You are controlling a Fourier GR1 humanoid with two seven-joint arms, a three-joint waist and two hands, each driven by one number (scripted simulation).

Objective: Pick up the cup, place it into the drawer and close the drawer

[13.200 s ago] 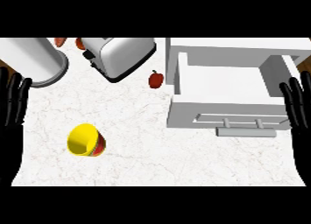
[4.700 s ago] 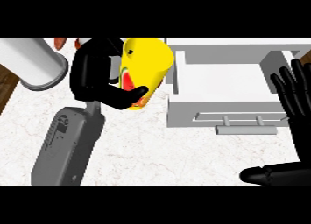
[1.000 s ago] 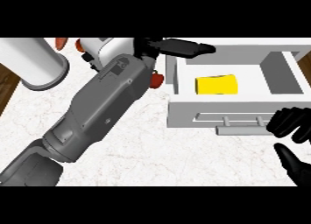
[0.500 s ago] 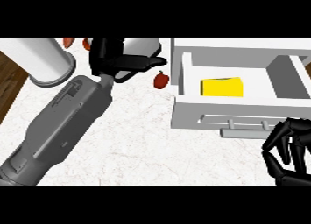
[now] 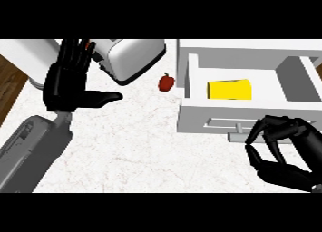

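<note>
The cup (image 5: pixel 230 89) lies in the open drawer (image 5: pixel 210 111); my left hand (image 5: pixel 66 88) spreads its fingers (image 5: pixel 73 54), my right hand (image 5: pixel 297 154) curls them, seemingly on nothing, at the drawer's front edge.

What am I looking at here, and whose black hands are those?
You are seeing through a camera in a humanoid robot's head, aimed steeply down at a kitchen counter. Its grey forearms end in black hands. The left hand is open above the counter beside a toaster, holding nothing. The right hand, fingers curled, is by the front of an open white drawer, also holding nothing. A yellow cup lies inside the drawer. A small red thing sits between toaster and drawer, and a white canister stands at the far left.
</note>
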